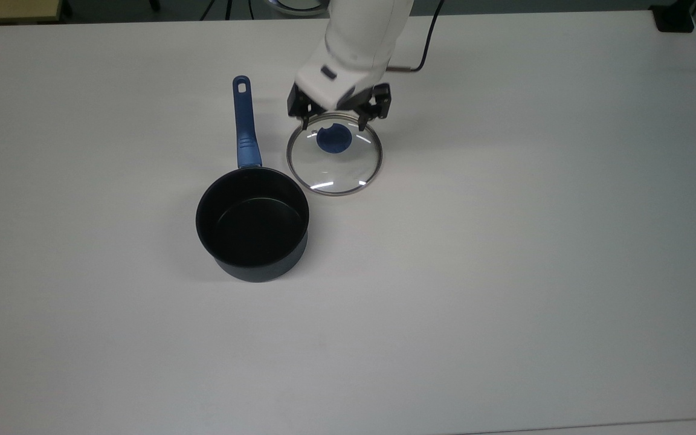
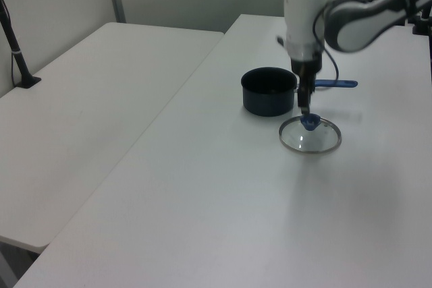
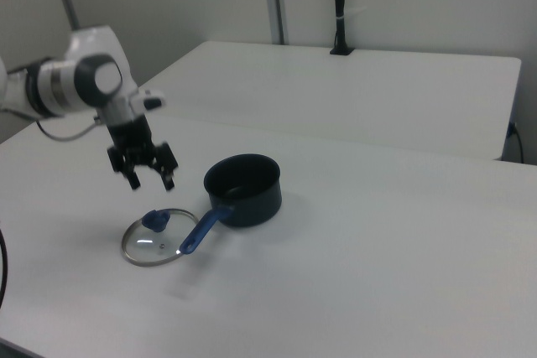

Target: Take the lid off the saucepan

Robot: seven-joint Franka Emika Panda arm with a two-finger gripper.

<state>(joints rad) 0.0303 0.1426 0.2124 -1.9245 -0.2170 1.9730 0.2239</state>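
Lid (image 1: pixel 335 162): lying flat on the white table (image 1: pixel 505 241), blue knob (image 1: pixel 333 138) up, just beside the saucepan (image 1: pixel 252 225) on the top view's right, close to the pan's handle (image 1: pixel 243 124) and apart from it.
Saucepan: sitting uncovered on the table, black inside showing, handle pointing toward the top view's upper edge.
Pincer (image 1: pixel 339 116): hanging above the lid's knob with fingers spread wide and gripping nothing; in the right view (image 3: pixel 144 165) a clear gap is showing between it and the knob.
Step in hand: judging by the layout, the lid is off and set down, so the arm is at the letting-go and clearing-away part.
Doing it well: rising straight up from the knob seems wisest, keeping the fingers spread so neither one is catching the knob and dragging the glass.
Watch for: any sideways drift toward the saucepan, since a nudge could be sliding the lid into the handle.
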